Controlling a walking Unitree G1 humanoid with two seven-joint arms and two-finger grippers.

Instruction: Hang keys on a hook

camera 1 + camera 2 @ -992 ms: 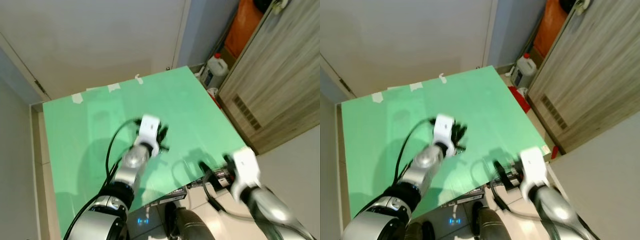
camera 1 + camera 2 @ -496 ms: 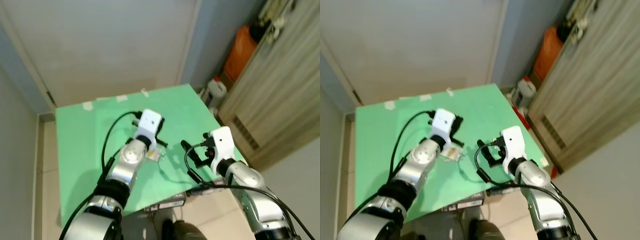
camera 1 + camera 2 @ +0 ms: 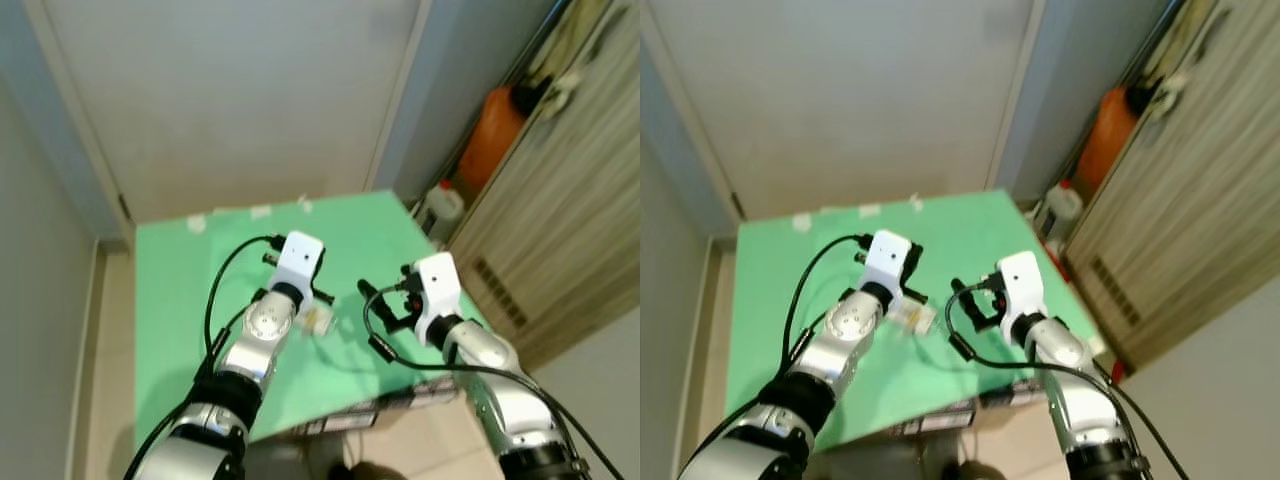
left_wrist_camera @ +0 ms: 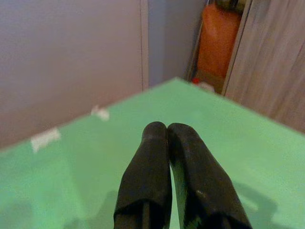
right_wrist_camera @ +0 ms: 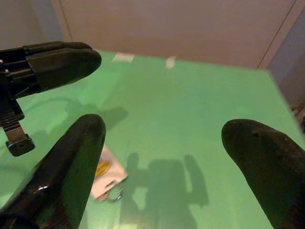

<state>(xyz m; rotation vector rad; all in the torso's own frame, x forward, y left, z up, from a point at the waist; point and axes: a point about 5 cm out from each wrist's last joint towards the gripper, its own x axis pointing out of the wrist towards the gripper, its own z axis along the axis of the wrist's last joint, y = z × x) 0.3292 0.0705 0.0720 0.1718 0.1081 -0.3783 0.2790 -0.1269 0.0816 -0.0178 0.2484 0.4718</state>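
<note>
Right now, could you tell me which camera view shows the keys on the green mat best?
The right wrist view: the keys, a pale tag with a ring, lie close up on the green mat, between the right gripper fingers. Both eye views show them small and blurred. The left wrist view looks past them.

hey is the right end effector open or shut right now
Open. In the right wrist view its two black fingers stand far apart, with the green mat showing between them; the right end effector hovers over the mat, holding nothing.

Silver arms, white wrist blocks, looping black cables — left pincer [image 4: 167, 131], right pincer [image 5: 162, 138], glossy rounded black fingers.
</note>
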